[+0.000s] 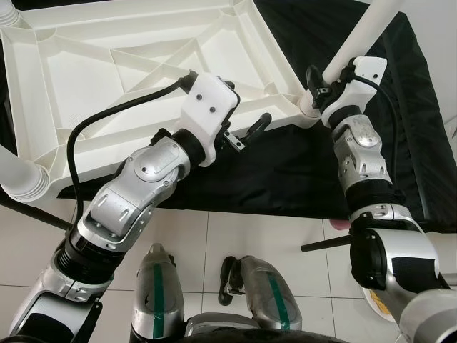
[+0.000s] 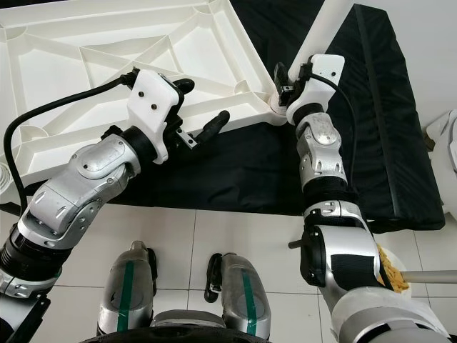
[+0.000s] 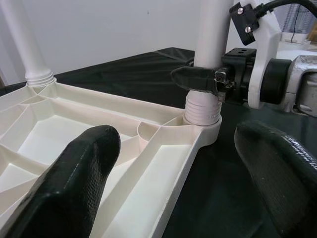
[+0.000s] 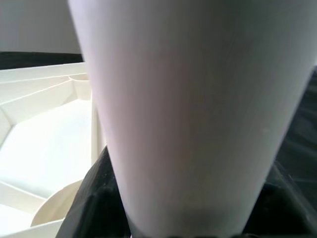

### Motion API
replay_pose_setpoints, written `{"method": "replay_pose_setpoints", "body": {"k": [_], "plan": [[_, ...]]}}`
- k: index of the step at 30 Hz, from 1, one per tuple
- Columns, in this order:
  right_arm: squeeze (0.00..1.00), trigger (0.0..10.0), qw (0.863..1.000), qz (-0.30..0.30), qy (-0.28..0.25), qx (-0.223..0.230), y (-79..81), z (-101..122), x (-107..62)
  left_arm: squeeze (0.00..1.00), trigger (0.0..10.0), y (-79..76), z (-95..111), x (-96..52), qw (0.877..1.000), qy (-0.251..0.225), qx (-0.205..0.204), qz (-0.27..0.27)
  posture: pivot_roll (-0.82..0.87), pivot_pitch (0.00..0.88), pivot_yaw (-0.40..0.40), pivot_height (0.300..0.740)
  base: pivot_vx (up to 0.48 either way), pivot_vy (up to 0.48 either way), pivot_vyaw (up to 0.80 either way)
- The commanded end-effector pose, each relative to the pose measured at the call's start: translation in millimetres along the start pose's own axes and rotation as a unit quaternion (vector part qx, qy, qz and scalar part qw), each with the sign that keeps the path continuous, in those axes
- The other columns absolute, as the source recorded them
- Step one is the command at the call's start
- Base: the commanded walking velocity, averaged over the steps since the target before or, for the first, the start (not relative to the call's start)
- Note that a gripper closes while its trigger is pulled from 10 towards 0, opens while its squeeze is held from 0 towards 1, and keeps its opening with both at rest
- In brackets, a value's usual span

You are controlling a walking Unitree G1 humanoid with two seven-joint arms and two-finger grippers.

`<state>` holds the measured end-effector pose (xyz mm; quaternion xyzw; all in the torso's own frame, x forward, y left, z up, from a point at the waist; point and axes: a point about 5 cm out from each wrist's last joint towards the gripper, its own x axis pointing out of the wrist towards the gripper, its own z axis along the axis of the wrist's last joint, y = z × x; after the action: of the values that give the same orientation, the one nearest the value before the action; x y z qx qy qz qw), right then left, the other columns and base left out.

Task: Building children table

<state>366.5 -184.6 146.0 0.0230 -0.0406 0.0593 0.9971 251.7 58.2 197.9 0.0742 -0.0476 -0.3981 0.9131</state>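
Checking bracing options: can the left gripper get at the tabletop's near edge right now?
Probably yes. The left gripper hangs open right over the tabletop rim with nothing between them; the right gripper is clamped on the corner leg, off to the side.

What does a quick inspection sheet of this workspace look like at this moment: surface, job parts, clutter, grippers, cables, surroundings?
Surface: black cloth spread over a table on a white tiled floor.
Job's things: white tabletop lies underside up, ribs showing; a white leg stands in its near right corner socket; another leg stands at a far corner.
Clutter: nothing seen on the cloth.
Grippers: right gripper is shut on the leg just above its threaded base; left gripper is open, over the tabletop's near edge.
Cables: a black cable loops from the left wrist.
Surroundings: white wall behind.
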Motion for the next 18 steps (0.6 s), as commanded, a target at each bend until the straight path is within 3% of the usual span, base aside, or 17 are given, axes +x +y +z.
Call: {"method": "replay_pose_setpoints", "body": {"k": [1, 11, 18], "plan": [[0.00, 10.0, 0.997, -0.007, 0.068, 0.019, -2.7, -27, -8.6, 0.00, 10.0, -10.4, 4, -0.4, 0.998, -0.006, -0.001, -0.069, 0.15, 0.058, -0.115, 0.740, 0.000, 0.000, 0.00], [0.00, 10.0, 0.996, -0.005, 0.080, 0.045, -1.7, -32, -8.9, 0.00, 10.0, -10.0, 5, -2.3, 0.998, -0.006, 0.000, -0.066, 0.16, 0.058, -0.119, 0.740, 0.000, 0.000, 0.00], [0.00, 10.0, 0.992, -0.045, 0.093, 0.075, -13.5, -40, -15.1, 0.00, 10.0, -9.9, 5, -3.1, 0.998, -0.006, 0.000, -0.065, 0.15, 0.062, -0.116, 0.740, 0.000, 0.000, 0.00]]}}
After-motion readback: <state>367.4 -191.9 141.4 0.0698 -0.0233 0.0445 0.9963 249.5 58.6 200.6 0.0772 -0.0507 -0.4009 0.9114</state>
